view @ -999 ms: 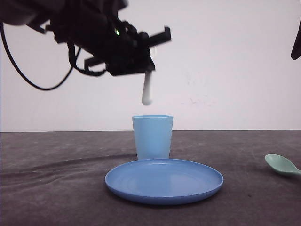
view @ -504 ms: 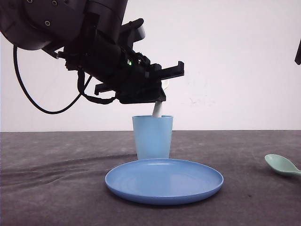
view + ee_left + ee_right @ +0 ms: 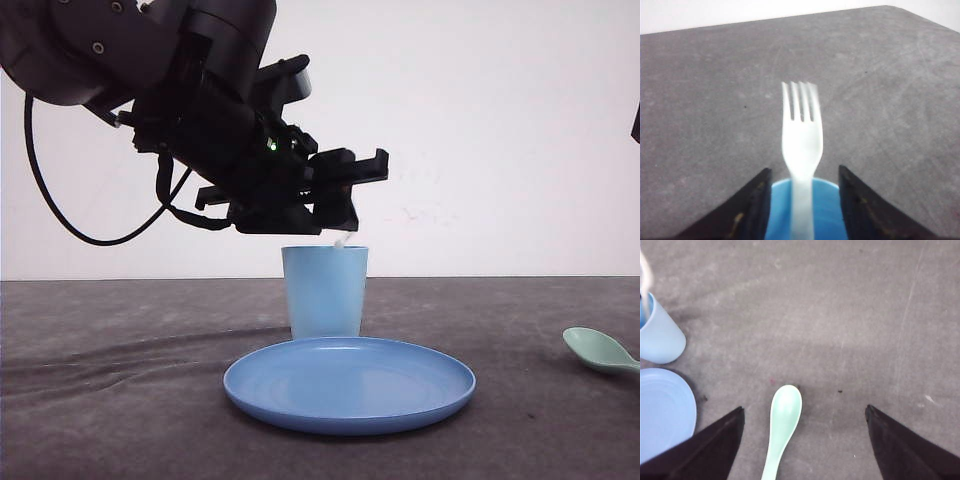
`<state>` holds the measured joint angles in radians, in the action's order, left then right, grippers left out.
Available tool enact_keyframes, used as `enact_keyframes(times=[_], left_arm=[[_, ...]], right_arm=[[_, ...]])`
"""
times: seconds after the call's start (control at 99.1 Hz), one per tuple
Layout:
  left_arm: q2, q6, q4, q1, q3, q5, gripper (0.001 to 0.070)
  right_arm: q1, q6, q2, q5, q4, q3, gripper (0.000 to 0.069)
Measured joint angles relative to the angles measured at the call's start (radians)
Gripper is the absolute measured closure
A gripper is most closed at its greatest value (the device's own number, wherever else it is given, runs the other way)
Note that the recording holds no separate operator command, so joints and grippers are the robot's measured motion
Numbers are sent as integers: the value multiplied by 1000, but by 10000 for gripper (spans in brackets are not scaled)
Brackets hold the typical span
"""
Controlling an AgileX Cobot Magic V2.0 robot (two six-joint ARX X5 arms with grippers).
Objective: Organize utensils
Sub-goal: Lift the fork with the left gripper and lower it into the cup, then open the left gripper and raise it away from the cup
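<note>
Two utensils are seen on this dark grey table (image 3: 100,400): a white fork (image 3: 802,145) and a mint-green spoon (image 3: 782,427). The fork is stood handle-down in the light blue cup (image 3: 324,290), with its four tines raised above the rim; in the front view just a sliver of white is glimpsed between the cup's rim and the black gripper body. The left gripper (image 3: 802,200) is poised directly above the cup, its two dark fingers (image 3: 747,210) parted to either side of the fork's handle. A gap is visible between each finger and the handle, so nothing is gripped. The cup's rim is framed between the fingertips in the left wrist view.

The round blue plate (image 3: 350,385) is laid in front of the cup, nearer the camera, its rear edge overlapping the cup's base in the front view; contact cannot be judged. Bare table is left on both sides of the plate.

The spoon is laid flat on the table well to the right of plate and cup, near the right edge of the front view, bowl facing up. The right gripper (image 3: 802,450) is held above it with fingers spread wide, one to each side of the spoon and well clear of it. Open grey surface is seen around the spoon, the plate's edge being the nearest object.
</note>
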<state>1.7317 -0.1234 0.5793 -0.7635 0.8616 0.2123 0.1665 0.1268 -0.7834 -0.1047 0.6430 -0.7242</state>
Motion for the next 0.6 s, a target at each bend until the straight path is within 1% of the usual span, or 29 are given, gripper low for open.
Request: enact_keyframes(times=[0.151, 0.282, 0.373, 0.504, 0.595], left_arm=[[-89, 0, -37, 0, 0, 25, 432], [-232, 0, -153, -9, 0, 36, 432], [-357, 0, -272, -19, 0, 37, 432], [-555, 0, -494, -32, 0, 37, 432], [-675, -3, -654, -37, 0, 37, 432]], right_arm=[[2, 1, 0, -13, 8, 0, 210], [26, 17, -1, -27, 45, 0, 210], [55, 41, -15, -27, 79, 0, 210], [105, 78, -85, -22, 133, 0, 210], [135, 98, -140, 21, 156, 0, 210]])
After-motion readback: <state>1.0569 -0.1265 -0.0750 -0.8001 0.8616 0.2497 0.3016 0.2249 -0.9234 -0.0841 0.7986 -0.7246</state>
